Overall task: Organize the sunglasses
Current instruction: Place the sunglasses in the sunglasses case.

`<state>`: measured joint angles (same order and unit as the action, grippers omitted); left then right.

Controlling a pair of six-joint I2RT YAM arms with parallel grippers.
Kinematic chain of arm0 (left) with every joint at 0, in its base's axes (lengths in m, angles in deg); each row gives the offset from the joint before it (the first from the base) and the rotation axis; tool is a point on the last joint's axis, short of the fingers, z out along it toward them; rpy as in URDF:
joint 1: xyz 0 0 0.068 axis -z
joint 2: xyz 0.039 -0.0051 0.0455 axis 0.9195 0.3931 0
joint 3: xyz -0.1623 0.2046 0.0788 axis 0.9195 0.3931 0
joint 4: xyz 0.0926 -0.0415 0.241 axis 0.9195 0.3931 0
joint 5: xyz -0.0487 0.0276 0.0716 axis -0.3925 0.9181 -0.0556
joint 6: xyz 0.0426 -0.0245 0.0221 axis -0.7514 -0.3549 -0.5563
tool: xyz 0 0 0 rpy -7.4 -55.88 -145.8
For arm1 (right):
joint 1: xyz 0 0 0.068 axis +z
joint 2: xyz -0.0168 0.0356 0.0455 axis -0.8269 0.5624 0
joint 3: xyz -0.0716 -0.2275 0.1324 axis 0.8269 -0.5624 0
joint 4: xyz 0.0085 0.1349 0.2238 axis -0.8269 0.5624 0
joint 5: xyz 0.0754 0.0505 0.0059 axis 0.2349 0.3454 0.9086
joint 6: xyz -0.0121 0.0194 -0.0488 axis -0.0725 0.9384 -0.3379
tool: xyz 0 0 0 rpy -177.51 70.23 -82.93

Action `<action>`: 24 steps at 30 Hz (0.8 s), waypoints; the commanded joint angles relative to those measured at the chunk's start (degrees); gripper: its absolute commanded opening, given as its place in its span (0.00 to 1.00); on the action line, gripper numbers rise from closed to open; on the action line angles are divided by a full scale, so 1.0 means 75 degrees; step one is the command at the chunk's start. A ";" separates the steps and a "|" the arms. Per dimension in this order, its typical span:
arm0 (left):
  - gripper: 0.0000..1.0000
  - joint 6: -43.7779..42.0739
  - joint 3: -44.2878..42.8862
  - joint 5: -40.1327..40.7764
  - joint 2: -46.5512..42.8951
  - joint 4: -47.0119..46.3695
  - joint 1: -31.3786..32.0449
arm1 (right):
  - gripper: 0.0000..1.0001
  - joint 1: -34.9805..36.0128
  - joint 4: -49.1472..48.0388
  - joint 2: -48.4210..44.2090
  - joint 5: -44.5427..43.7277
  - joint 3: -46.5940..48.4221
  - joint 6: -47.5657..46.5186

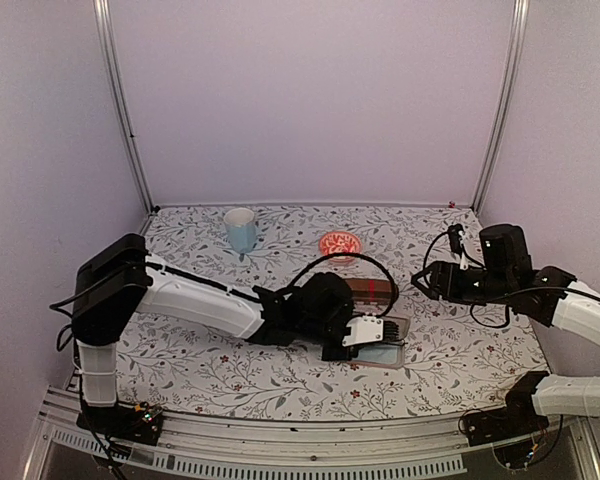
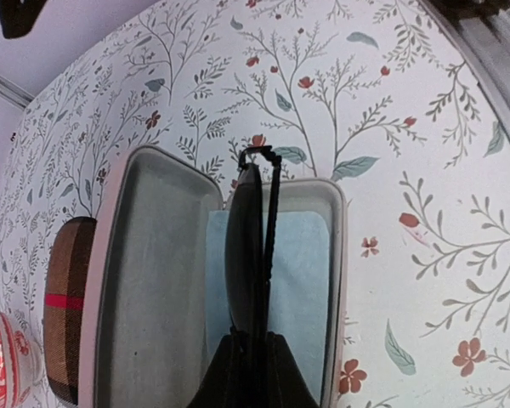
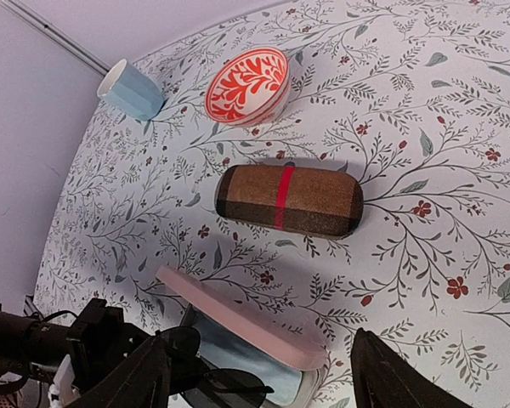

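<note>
A black pair of sunglasses (image 2: pixel 248 246) with dark lenses is folded and seen edge-on, with my left gripper (image 2: pixel 255 344) shut on it. It hangs over the open pink case (image 2: pixel 144 280), above the light blue cloth (image 2: pixel 302 280) in the case's tray. In the right wrist view the sunglasses (image 3: pixel 217 387) show at the bottom, in front of the raised pink lid (image 3: pixel 238 316). From above, my left gripper (image 1: pixel 372 342) sits over the case (image 1: pixel 395 358). My right gripper (image 3: pixel 259 340) is open and holds nothing; it hovers at the right (image 1: pixel 428 281), apart from the case.
A shut brown case with a red band (image 3: pixel 289 200) lies just behind the pink case. Farther back stand a red patterned bowl (image 3: pixel 246 85) and a light blue cup (image 3: pixel 132 89). The table edge rail (image 2: pixel 493 51) runs near the pink case.
</note>
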<state>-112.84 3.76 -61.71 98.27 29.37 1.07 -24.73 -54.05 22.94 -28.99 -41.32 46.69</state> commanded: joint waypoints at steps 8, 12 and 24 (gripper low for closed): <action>0.05 -0.0752 -0.0419 0.0805 0.0591 -0.0216 0.0257 | 0.76 -0.0095 -0.0086 0.0113 0.0178 -0.0108 0.0022; 0.06 -0.0910 -0.0451 0.0995 0.0701 -0.0277 0.0326 | 0.76 -0.0097 -0.0313 0.0162 0.0337 -0.0312 0.0097; 0.09 -0.1029 -0.0382 0.1271 0.1001 -0.0486 0.0385 | 0.76 -0.0096 -0.0560 0.0240 0.0481 -0.0532 0.0117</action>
<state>-119.96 0.83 -52.90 105.16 27.78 3.01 -25.10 -56.21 24.42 -26.12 -44.56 47.10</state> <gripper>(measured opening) 0.075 0.760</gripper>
